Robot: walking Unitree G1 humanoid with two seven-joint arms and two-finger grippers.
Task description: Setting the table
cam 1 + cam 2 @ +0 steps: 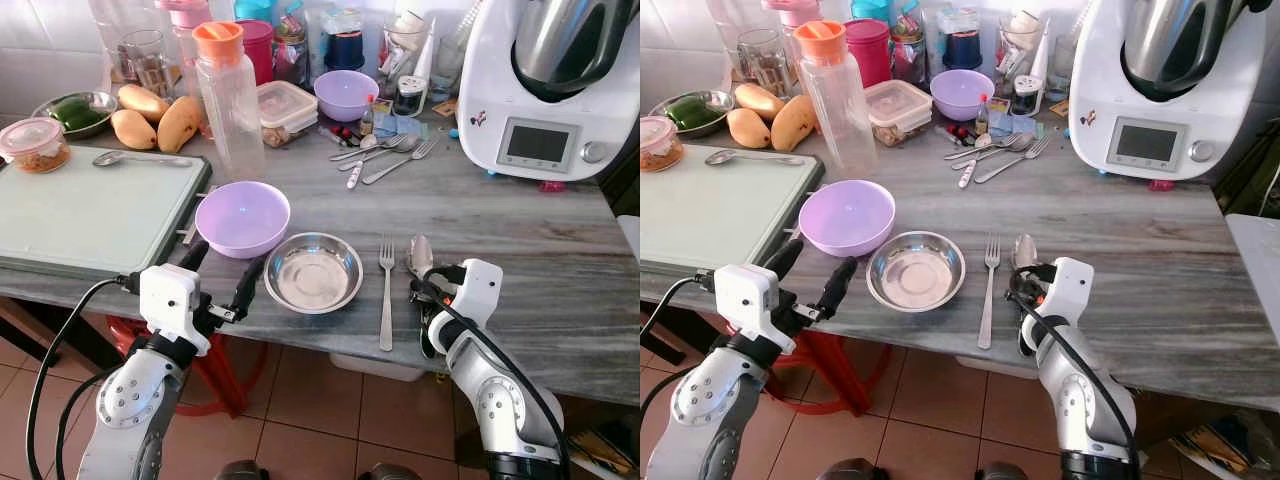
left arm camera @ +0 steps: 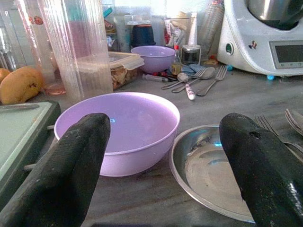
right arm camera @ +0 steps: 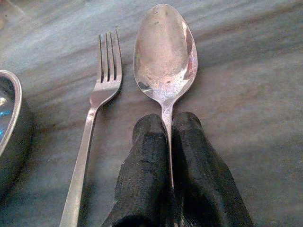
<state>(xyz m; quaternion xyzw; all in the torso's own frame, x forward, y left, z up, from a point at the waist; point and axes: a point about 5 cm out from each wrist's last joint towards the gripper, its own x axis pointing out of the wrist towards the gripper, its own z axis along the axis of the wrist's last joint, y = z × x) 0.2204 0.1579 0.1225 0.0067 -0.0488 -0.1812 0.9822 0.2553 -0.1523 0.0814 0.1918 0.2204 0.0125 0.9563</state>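
A lilac bowl (image 1: 242, 216) and a shallow steel dish (image 1: 312, 271) sit side by side near the front edge of the grey counter (image 1: 520, 250). A fork (image 1: 386, 290) lies to the right of the dish, and a spoon (image 3: 164, 52) lies right of the fork. My right gripper (image 3: 169, 142) is shut on the spoon's handle, low over the counter edge. My left gripper (image 1: 218, 272) stands open just in front of the lilac bowl, its fingers (image 2: 71, 165) spread wide with nothing between them.
A green cutting board (image 1: 90, 210) with a spoon lies at the left. Behind stand a clear bottle (image 1: 228, 100), mangoes (image 1: 155, 115), a second lilac bowl (image 1: 345, 95), loose cutlery (image 1: 385, 155) and a white kitchen machine (image 1: 550, 85). Tiled floor lies below the edge.
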